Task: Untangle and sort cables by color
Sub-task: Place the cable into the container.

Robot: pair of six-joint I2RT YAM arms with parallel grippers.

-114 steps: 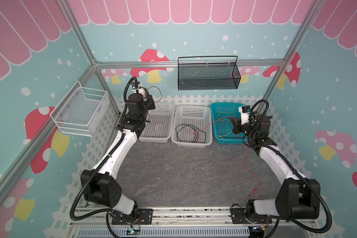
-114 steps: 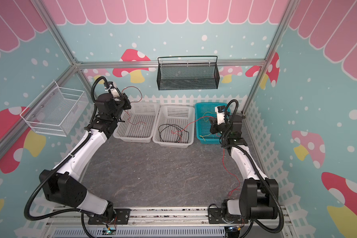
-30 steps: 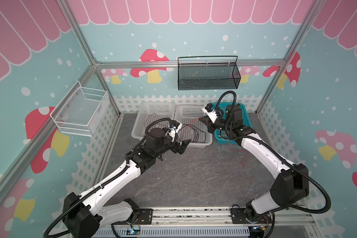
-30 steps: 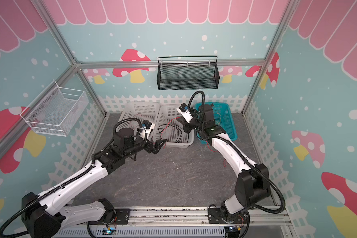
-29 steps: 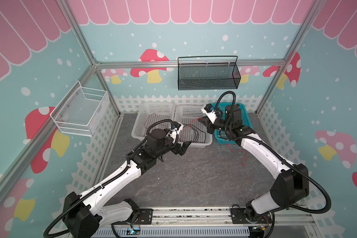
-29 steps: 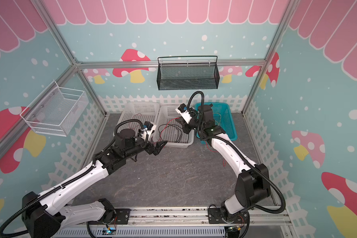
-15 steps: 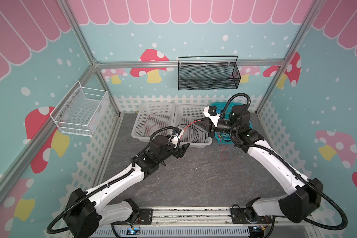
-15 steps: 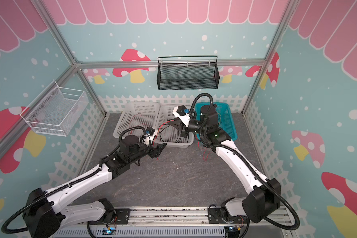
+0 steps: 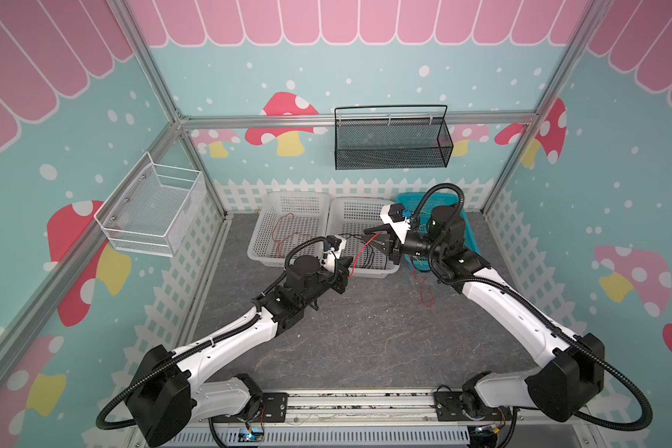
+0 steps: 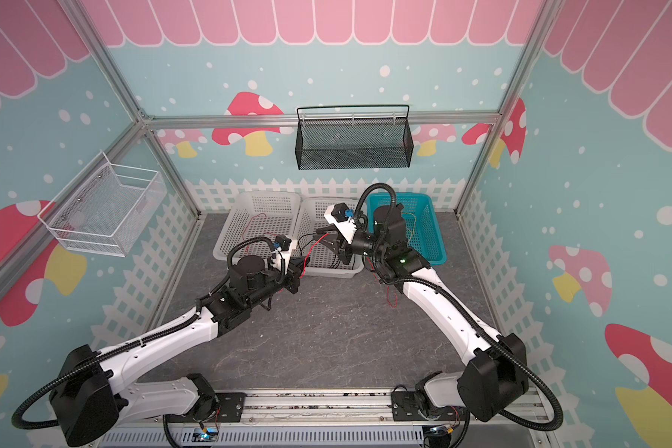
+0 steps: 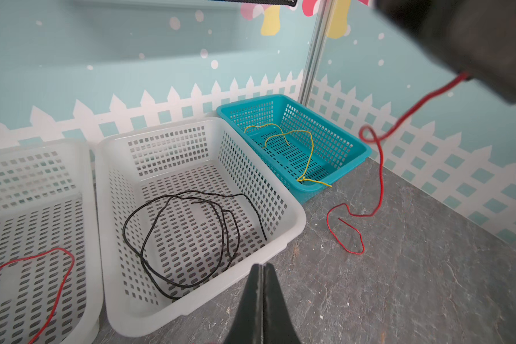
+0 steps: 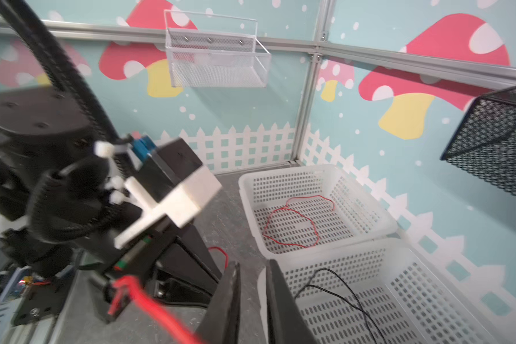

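Note:
A red cable (image 9: 361, 252) stretches between my two grippers in front of the middle white basket (image 9: 365, 276). My left gripper (image 9: 347, 269) (image 11: 261, 265) is shut on one end of it. My right gripper (image 9: 371, 238) (image 12: 252, 266) stands just above, its jaws slightly apart. The cable's tail (image 11: 352, 229) (image 10: 390, 294) hangs down and curls on the floor. Black cables (image 11: 188, 235) lie in the middle basket. A second red cable (image 12: 292, 223) lies in the left white basket (image 9: 257, 240), and a yellow one (image 11: 292, 140) in the teal basket (image 10: 437, 240).
The three baskets stand in a row against the back picket fence. A black mesh basket (image 9: 392, 143) hangs on the back wall and a white wire basket (image 9: 152, 213) on the left wall. Grey floor spreads in front of the baskets.
My left gripper has gone from wide open to shut at the red cable. My right gripper's jaws, shut a second ago, have parted a little. Both arms drew closer together.

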